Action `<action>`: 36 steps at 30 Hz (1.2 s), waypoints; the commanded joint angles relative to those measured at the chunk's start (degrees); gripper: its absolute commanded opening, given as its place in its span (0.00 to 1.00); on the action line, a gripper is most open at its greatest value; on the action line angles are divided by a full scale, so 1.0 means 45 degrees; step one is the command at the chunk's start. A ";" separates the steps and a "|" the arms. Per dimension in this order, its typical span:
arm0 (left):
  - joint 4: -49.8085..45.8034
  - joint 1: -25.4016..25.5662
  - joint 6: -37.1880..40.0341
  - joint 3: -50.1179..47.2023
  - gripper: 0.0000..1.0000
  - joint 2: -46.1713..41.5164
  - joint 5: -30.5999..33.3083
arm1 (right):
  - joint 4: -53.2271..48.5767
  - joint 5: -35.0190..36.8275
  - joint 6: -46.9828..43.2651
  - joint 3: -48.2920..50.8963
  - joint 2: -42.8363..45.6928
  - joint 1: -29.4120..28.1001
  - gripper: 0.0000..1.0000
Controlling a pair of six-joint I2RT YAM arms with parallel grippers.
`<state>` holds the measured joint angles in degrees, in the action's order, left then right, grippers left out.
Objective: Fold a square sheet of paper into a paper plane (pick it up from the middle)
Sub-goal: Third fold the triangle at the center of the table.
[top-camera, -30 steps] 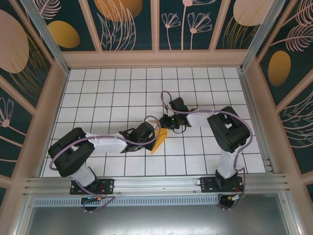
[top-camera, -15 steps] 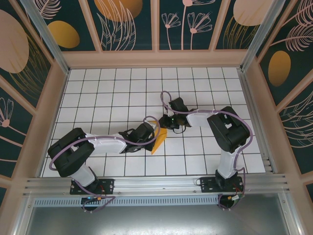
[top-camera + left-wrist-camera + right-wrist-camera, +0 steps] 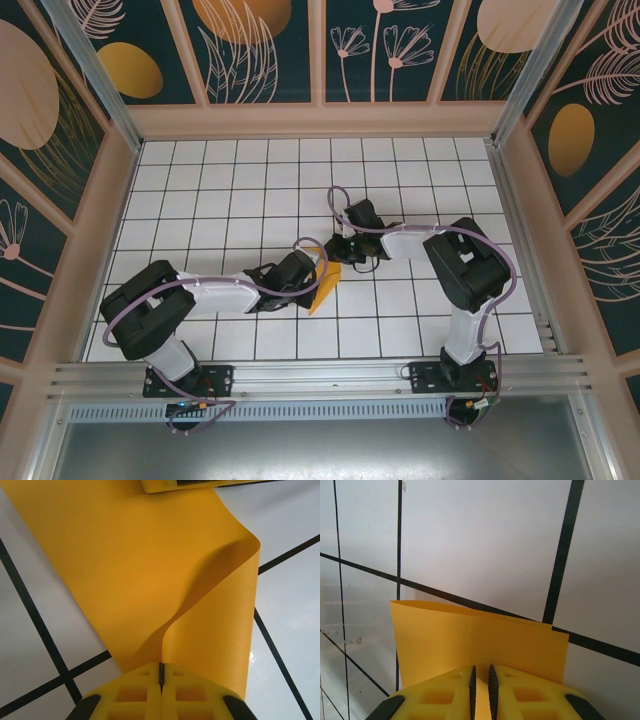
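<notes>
On the gridded desk (image 3: pixel 220 190), the square sheet of paper (image 3: pixel 325 286) lies at centre frame, bowed between both arms. My left fingers (image 3: pixel 135 700) are clamped on one edge and my right fingers (image 3: pixel 445 695) are slightly open at another. If I pull unevenly, I judge it could tear or crease crooked.

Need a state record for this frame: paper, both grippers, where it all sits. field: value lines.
paper: square sheet of paper, orange-yellow, curled over on itself, not flat, not yet a plane
left: left gripper shut on one edge of the sheet
right: right gripper jaws almost together, still slightly open at the opposite end
place: middle of the gridded table, between the two arms
</notes>
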<state>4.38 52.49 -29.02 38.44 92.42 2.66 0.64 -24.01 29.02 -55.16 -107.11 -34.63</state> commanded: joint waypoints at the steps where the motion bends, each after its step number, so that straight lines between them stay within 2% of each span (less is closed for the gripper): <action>1: -0.0017 -0.0066 0.0061 0.0082 0.00 0.0340 0.0399 | -0.0528 0.0565 0.0061 0.0230 -0.0802 -0.0261 0.19; 5: 0.0032 -0.0075 0.0159 0.0167 0.00 0.0516 0.0174 | -0.0534 0.0565 0.0056 0.0226 -0.0830 -0.0267 0.19; 8: -0.0522 -0.0079 0.0120 0.0345 0.00 0.0299 0.0517 | -0.0535 0.0589 0.0056 0.0232 -0.0824 -0.0258 0.19; 12: -0.0157 -0.0065 0.0136 -0.0035 0.00 -0.0292 0.0781 | -0.0528 0.0602 0.0057 0.0265 -0.0850 -0.0265 0.19; 26: -0.0354 -0.0075 0.0081 0.0260 0.00 0.0670 0.0136 | -0.0461 0.0441 0.0149 0.0197 -0.0785 -0.0263 0.20; 31: -0.0238 -0.0064 0.0120 0.0228 0.00 0.0717 -0.0063 | -0.0005 0.0241 0.0641 0.0252 0.0619 -0.0008 0.22; 36: -0.0134 -0.0080 0.0178 0.0217 0.00 0.0799 -0.0262 | 0.0470 0.0920 0.1572 0.1309 0.2983 0.0606 0.22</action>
<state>4.78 52.42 -28.97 39.44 93.65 3.22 1.13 -22.33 32.82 -51.86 -100.71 -33.32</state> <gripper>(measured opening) 0.052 0.222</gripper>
